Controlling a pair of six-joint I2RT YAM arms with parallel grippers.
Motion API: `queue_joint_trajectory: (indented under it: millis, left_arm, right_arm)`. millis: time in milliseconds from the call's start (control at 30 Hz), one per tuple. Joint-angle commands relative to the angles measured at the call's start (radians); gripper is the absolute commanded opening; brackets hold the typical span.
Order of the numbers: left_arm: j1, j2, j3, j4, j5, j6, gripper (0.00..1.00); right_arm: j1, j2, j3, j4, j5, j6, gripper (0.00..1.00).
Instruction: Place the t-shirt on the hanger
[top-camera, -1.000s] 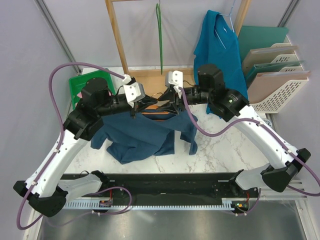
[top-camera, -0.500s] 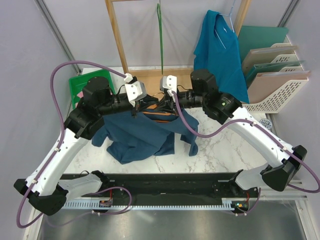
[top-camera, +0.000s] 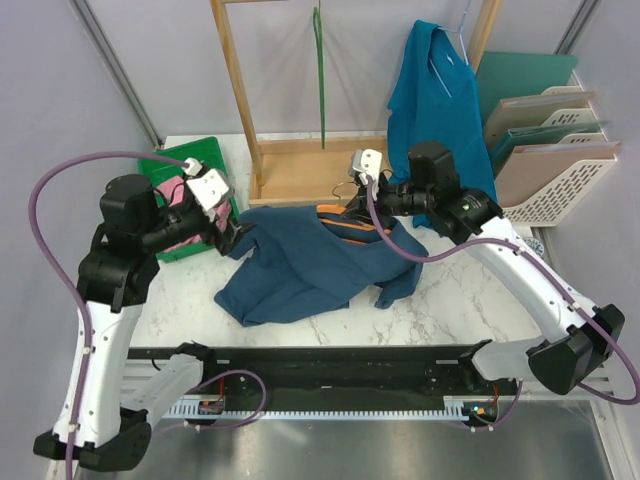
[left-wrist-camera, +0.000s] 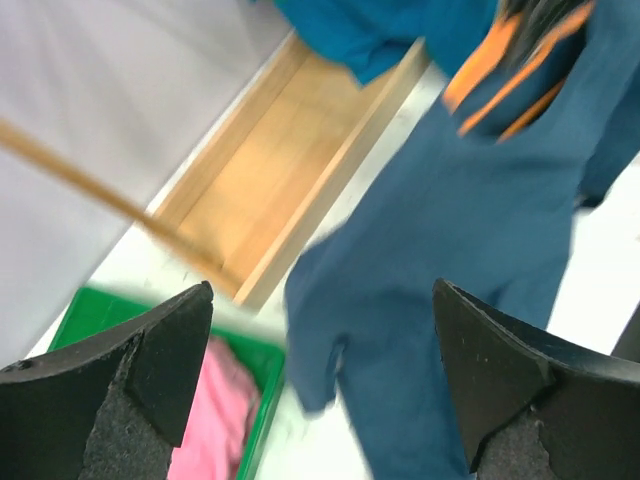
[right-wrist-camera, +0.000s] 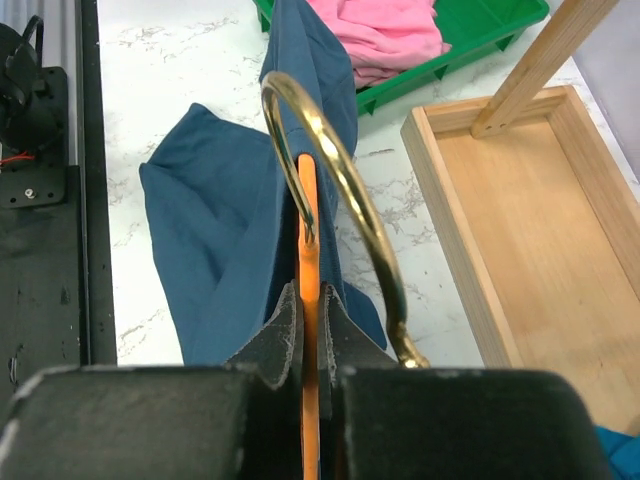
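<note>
Right gripper (right-wrist-camera: 310, 322): its fingers (right-wrist-camera: 278, 335) are squeezed together on the orange hanger (right-wrist-camera: 308, 235), just under the brass hook (right-wrist-camera: 350, 200), so there's basically no gap. Left gripper (left-wrist-camera: 320, 300) is the opposite. Its fingers (left-wrist-camera: 165, 345) are spread wide with nothing between them, and it's moving just beside the shirt's left edge. I can't tell if it actually touches the cloth.

The t-shirt (top-camera: 310, 262) is dark navy, plain and pretty rumpled. It hangs loosely from the hanger above the marble table (top-camera: 450, 300), with one sleeve bunched towards the right arm. Its upper end is lifted over the hanger, and a couple of orange bars peek out at the neck opening. From the right wrist, the fabric hangs in folds down both sides of the orange bar.

Round the edges are a green bin (top-camera: 172, 163) with a pink garment (top-camera: 178, 195) in it, a wooden tray (top-camera: 300, 172), and a teal shirt (top-camera: 440, 90) hanging at the back.
</note>
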Motion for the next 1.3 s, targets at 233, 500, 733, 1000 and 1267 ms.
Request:
queue_joint_trajectory:
  millis: [233,500,733,1000,1267]
  left_arm:
    - [0.219,0.166,-0.013,-0.286,-0.038,0.496,0.93]
    - [0.219,0.269,0.09,-0.435,0.052,0.556,0.91]
    - [0.215,0.292,0.08,-0.427,0.126,0.526,0.71]
    - [0.233,0.293,0.273,-0.343,-0.062,0.407,0.02]
    - [0.304,0.281,0.376,-0.286,-0.144,0.421,0.02]
  right_arm:
    - [-0.017,-0.096,0.047,-0.035,-0.096,-0.088,0.0]
    - [-0.017,-0.093,0.084,-0.035,-0.093,-0.079,0.0]
    - [-0.015,-0.086,0.1,-0.027,-0.105,-0.071,0.0]
    - [-0.064,-0.075,0.046,-0.027,-0.07,-0.092,0.0]
    - [-0.135,-0.055,0.024,-0.025,-0.067,-0.114,0.0]
